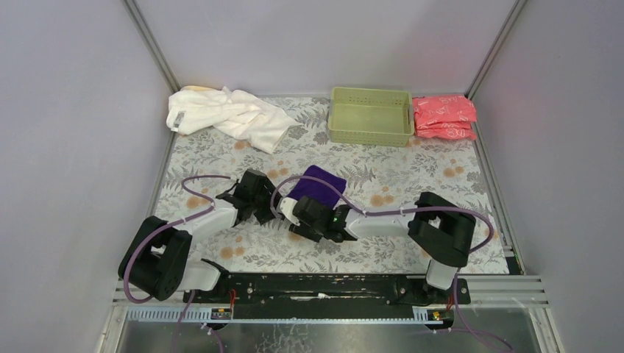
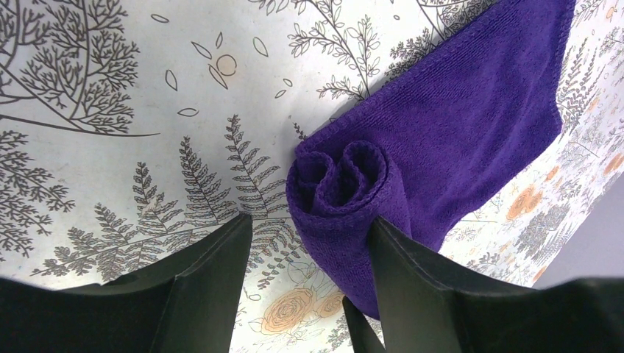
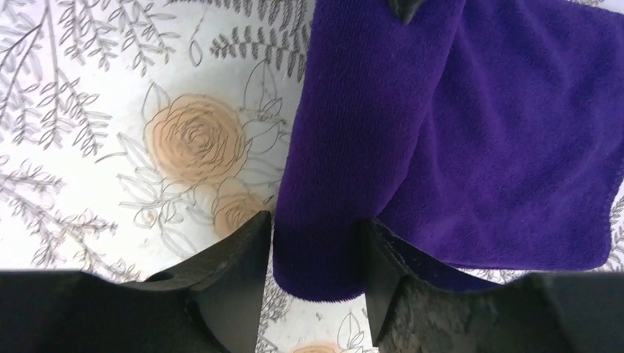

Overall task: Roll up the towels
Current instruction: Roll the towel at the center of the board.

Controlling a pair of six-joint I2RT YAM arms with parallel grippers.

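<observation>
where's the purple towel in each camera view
Top external: the dark purple terry towel lies mid-table, nearer than the light green plastic basket.
Left wrist: towel spreads to the upper right, its rolled end at centre.
Right wrist: towel fills the upper right, the rolled part running down the middle.
Shared landmark: the fern-and-rose printed tablecloth under it.

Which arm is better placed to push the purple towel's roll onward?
Probably right: the right gripper grips the purple towel roll, touching on both sides. The left gripper only brackets the roll's end, with a gap on one side.
</observation>
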